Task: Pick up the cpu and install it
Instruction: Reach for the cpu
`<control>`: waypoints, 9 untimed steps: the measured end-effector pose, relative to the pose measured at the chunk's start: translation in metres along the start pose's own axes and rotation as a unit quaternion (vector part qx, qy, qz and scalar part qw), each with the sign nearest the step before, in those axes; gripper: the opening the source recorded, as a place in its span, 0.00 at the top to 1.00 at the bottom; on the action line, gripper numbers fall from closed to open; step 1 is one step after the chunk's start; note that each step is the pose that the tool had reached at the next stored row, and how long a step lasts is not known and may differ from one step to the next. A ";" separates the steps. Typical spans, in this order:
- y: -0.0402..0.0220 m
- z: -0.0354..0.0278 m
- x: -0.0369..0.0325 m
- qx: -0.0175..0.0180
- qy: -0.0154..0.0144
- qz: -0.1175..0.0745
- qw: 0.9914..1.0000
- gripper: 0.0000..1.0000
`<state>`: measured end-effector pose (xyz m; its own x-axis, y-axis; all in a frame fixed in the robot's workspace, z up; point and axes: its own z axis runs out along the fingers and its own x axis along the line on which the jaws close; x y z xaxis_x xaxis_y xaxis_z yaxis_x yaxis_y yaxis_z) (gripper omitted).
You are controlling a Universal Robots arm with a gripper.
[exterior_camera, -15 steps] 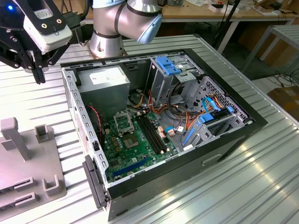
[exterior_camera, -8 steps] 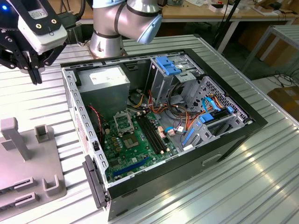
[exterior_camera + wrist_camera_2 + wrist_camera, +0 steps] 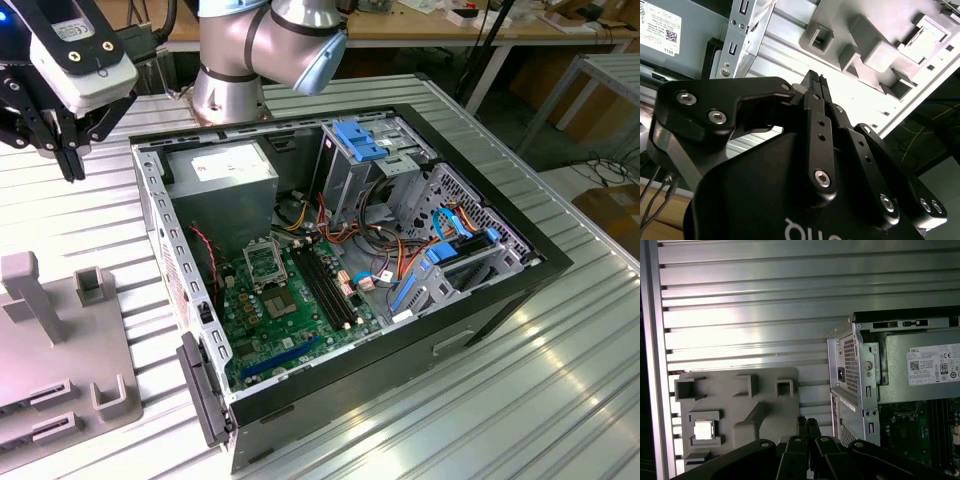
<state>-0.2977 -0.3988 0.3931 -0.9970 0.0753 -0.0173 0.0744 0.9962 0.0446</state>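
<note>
Tabletop (image 3: 560,400) of ribbed metal fills most of what I see, and on it a black computer case (image 3: 480,310) lies on its side with the panel off. The arm (image 3: 260,50) stands behind the case. A grey fixture tray (image 3: 60,360) sits on the table at the exterior view's left, just beside the case. Inside the case I can make out the green motherboard (image 3: 290,320) with its metal-framed socket (image 3: 262,262). My gripper (image 3: 70,160) hangs in the air above the table, at the exterior view's left of the case, with its fingers (image 3: 815,82) pressed together and nothing between them. In the first wrist view the cpu (image 3: 703,430) lies flat in a recess of the tray, well apart from the fingertips.
</note>
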 end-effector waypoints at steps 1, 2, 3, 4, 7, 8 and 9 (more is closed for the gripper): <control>-0.0001 0.0000 0.0009 0.000 0.000 0.000 1.000 0.85; -0.0001 0.0000 0.0014 0.000 0.000 0.000 1.000 0.85; -0.0001 0.0000 0.0019 0.000 0.000 0.000 1.000 0.85; -0.0002 0.0000 0.0026 0.000 0.000 0.000 1.000 0.85; -0.0003 -0.0001 0.0045 0.000 0.000 0.000 1.000 0.85; -0.0004 -0.0001 0.0048 0.000 0.000 0.000 1.000 0.85; -0.0004 -0.0001 0.0052 0.000 0.000 0.000 1.000 0.85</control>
<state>-0.3029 -0.3989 0.3931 -0.9970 0.0751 -0.0168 0.0743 0.9962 0.0446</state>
